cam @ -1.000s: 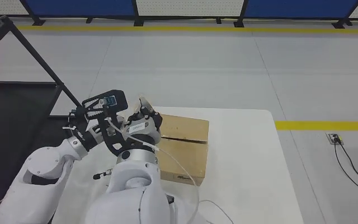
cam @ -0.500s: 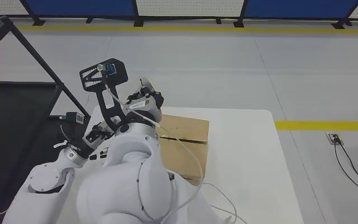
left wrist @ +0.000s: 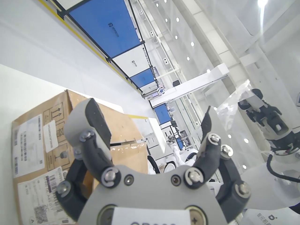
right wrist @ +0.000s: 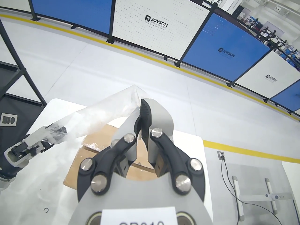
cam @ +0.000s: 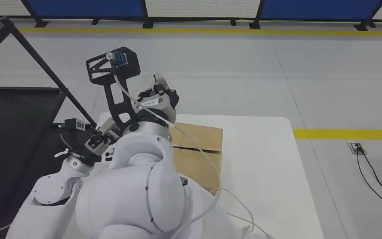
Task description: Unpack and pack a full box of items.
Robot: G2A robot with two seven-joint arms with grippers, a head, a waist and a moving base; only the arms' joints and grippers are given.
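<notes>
A brown cardboard box with white labels lies on the white table; it also appears in the left wrist view. My right gripper is raised above the box's far left corner, shut on the top edge of a clear plastic bag. The bag hangs slanting down towards my left gripper. In its own wrist view the left gripper is open beside the box, fingers wide apart with nothing between the pads. From there the right gripper shows farther off with the bag.
A black metal rack stands off the table's left side. The right half of the table is bare white surface. A floor socket with a cable lies to the right, and blue and white partition panels stand far behind.
My right arm has lifted the bag upward from beside the box. The left arm has opened its gripper.
</notes>
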